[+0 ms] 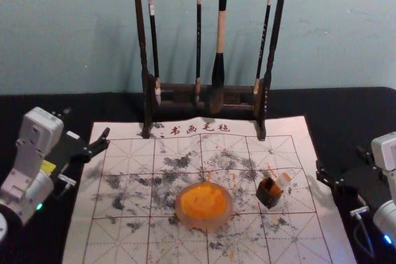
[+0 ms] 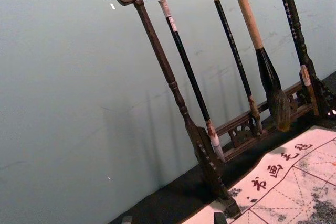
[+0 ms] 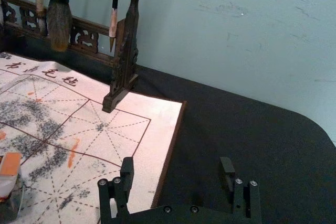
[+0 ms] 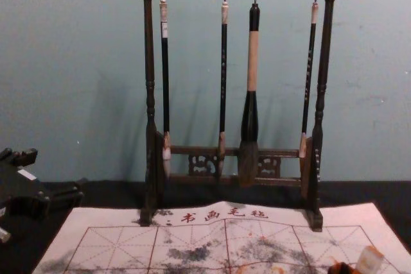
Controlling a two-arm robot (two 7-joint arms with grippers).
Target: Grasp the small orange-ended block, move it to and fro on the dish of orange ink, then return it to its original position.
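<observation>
A pale blue-green wall spans the background, marked with faint scuffs. Before it lies a black-covered desk [image 1: 352,100], whose rounded far right corner the right wrist view takes in. On the desk is a white gridded mat [image 1: 133,239], mottled with grey smudges and lettered along its far edge.

A dark wooden rack [image 1: 142,35] stands at that far edge; the head view gives both its feet on the mat, while the chest view brings out the carved heads ending its top bar. Four brushes hang from it, the thickest [image 1: 218,72] third from the left.

The left gripper [image 1: 85,126] is near the mat's left edge, the right gripper [image 1: 341,164] just off the right edge; each has its fingers spread apart.

The dish of orange ink [image 1: 204,205] sits between the mat's centre and near edge in the head view. To its right, toward the mat's right edge, is a small dark holder [image 1: 270,193]. The block [image 1: 282,181] leans tilted at the holder's opening; the right wrist view shows its flat orange end [image 3: 10,163] more closely. Small orange streaks [image 3: 73,153] mark the mat.
</observation>
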